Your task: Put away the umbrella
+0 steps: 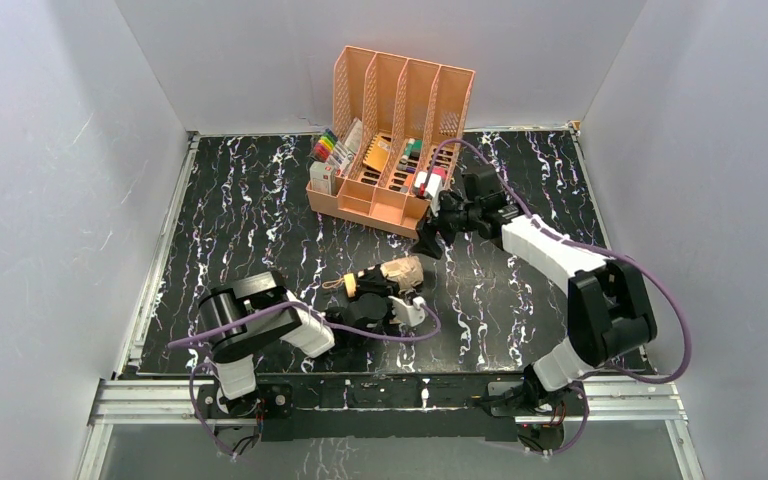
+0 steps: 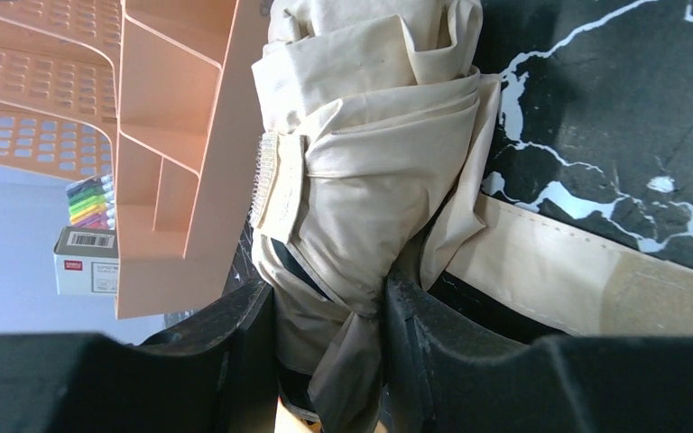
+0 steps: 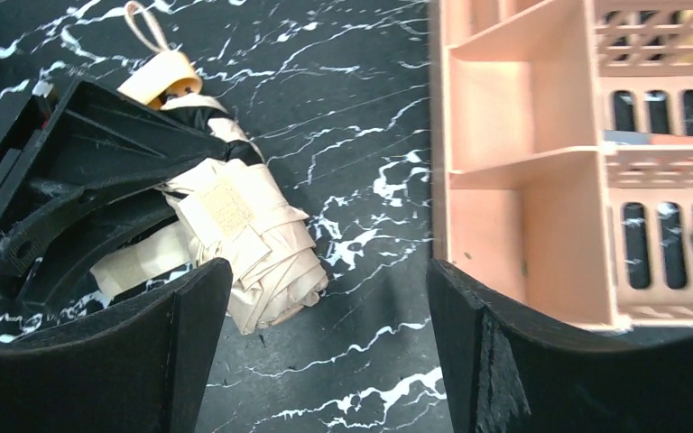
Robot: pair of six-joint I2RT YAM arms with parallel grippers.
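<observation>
The umbrella (image 1: 401,272) lies folded on the black marbled table, tan fabric bunched into a short roll. My left gripper (image 1: 378,302) is shut on the umbrella (image 2: 370,162) near its handle end, fabric squeezed between both black fingers (image 2: 235,361). Its closing strap (image 2: 577,271) trails loose on the table. In the right wrist view the umbrella (image 3: 248,225) shows its cream handle (image 3: 158,77) with a loop, and the left gripper's black body (image 3: 72,180) clamps it. My right gripper (image 3: 329,338) hangs open over bare table between umbrella and organizer, holding nothing.
A peach file organizer (image 1: 375,208) stands at the back centre with markers (image 1: 328,148), cards and small boxes in its front bins. Its front corner (image 3: 523,225) is just left of and behind my right gripper (image 1: 433,238). White walls close in three sides.
</observation>
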